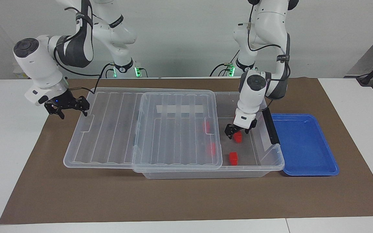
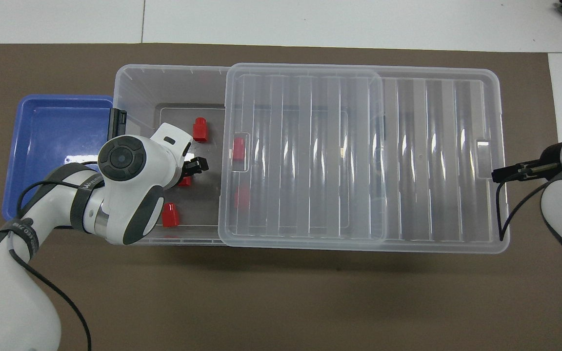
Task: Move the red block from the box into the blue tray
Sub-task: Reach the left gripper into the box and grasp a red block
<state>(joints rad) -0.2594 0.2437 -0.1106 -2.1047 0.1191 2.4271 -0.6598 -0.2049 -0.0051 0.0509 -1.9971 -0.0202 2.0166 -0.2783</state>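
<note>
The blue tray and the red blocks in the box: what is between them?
The box's end wall with its black latch, in the facing view.

Left gripper hangs inside the box, over a red block.

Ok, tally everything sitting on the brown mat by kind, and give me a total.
Red blocks: 5
Blue tray: 1
Clear box: 1
Lid: 1
Total: 8
</note>
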